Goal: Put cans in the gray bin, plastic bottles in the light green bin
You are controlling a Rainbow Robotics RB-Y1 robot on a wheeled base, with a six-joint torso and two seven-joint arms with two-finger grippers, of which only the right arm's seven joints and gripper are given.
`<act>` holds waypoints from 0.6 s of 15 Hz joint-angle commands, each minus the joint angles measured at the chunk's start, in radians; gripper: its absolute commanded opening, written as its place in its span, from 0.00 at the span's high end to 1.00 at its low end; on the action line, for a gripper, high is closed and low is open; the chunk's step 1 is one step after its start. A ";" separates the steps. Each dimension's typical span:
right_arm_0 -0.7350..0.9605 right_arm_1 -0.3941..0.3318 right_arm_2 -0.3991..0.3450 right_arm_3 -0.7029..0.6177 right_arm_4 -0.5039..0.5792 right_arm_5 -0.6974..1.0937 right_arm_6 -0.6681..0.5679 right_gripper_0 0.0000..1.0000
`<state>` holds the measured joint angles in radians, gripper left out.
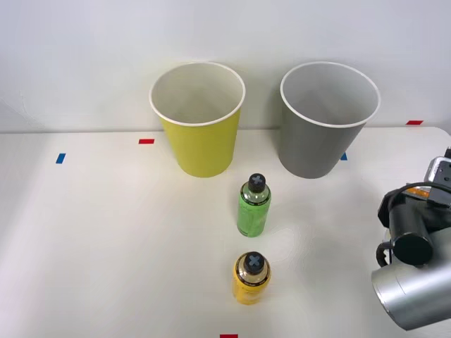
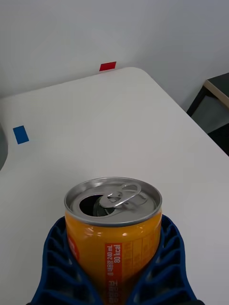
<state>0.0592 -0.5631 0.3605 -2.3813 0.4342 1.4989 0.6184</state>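
Observation:
My right gripper (image 2: 113, 271) is shut on the can (image 2: 112, 228), an orange can with an opened silver top, upright between the blue ribbed fingers (image 2: 59, 259). It sits over the table's right part, and my right arm (image 1: 416, 267) enters at the right edge. The gray bin (image 1: 310, 151) stands at the back, right of centre, with the light green bin (image 1: 201, 148) to its left. Both look empty inside. Two plastic bottles with black caps stand upright in front of the bins: a green one (image 1: 254, 211) and, nearer to me, a yellow one (image 1: 251, 282).
Small tape marks lie on the white table: red (image 1: 146, 141) and blue (image 1: 60, 158) at the left, red (image 1: 414, 122) at the far right corner. The table's rounded right corner (image 2: 143, 76) ends near dark furniture (image 2: 214, 105).

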 commanded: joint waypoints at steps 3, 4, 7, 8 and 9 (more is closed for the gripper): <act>0.168 -0.020 -0.034 -0.022 0.103 -0.328 0.001 1.00; 0.200 -0.021 -0.048 -0.022 0.123 -0.416 -0.005 1.00; 0.278 -0.018 -0.087 -0.022 0.179 -0.658 -0.032 1.00; 0.297 -0.015 -0.103 -0.022 0.192 -0.720 -0.040 1.00; 0.307 -0.012 -0.110 -0.022 0.201 -0.764 -0.048 1.00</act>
<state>0.3378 -0.5799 0.2710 -2.4037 0.6117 0.7966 0.5860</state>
